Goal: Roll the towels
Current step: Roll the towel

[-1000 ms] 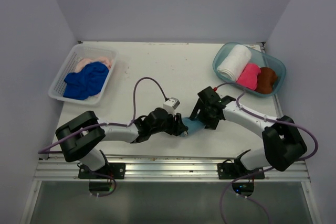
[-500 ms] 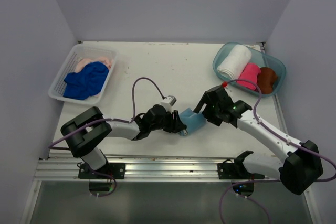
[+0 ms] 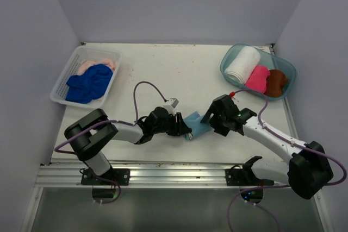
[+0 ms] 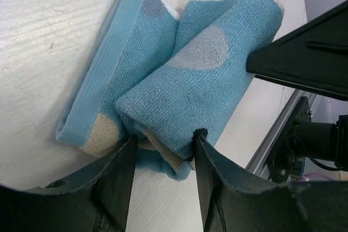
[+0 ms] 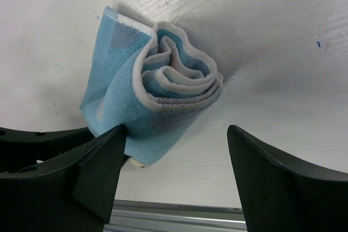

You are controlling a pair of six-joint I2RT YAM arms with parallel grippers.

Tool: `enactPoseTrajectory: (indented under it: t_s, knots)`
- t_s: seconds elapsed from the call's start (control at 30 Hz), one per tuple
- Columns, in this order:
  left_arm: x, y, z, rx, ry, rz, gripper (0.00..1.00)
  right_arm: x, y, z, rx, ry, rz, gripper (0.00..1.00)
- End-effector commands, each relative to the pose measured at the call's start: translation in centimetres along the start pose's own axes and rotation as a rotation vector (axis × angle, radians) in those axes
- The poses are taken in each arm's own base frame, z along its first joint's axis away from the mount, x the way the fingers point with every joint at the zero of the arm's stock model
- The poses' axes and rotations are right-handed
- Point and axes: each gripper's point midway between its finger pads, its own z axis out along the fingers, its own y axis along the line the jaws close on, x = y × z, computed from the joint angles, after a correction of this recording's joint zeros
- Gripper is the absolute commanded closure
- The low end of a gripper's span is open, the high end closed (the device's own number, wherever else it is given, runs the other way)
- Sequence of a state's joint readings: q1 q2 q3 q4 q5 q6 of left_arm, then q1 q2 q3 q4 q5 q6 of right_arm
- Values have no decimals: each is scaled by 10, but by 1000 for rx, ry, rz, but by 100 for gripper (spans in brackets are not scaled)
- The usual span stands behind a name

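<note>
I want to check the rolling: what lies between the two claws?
The half-rolled light blue towel, seen in the top view. The left claw pinches one end; the right claw stands open at the other.

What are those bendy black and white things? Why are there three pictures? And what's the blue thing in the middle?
They are two robot arms bolted to a table. The wide picture comes from a camera above; each close-up comes from a small camera on one arm's wrist. Each arm ends in a two-fingered pincer. The left pincer pinches one end of a half-rolled light blue towel; the right pincer stands open at the other end. The white basket holds a royal blue towel and a peach towel, crumpled. The teal tub holds a white towel, a pink towel and a brown towel, rolled up.
</note>
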State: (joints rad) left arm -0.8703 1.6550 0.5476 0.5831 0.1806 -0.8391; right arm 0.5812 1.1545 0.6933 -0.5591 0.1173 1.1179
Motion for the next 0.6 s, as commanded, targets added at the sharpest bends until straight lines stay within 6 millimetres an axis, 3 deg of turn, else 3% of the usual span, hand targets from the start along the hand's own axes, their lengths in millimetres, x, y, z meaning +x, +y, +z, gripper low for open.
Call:
enactPoseTrajectory:
  t_s: [0.0,0.3,0.37,0.57]
  knots:
    - [0,4,1,6,-2,-21,51,-1,16,16,-55,-1,54,21]
    - [0,3,-3,13,11,-29,49,-8,27,42,-19,-23,61,23]
    - [-2,1,-6,9,8,-14,46,-5,18,46,46,-7,44,26]
    - [-18,-3,-32,-60,-2,90,39,-14,13,48,210,5,-26,34]
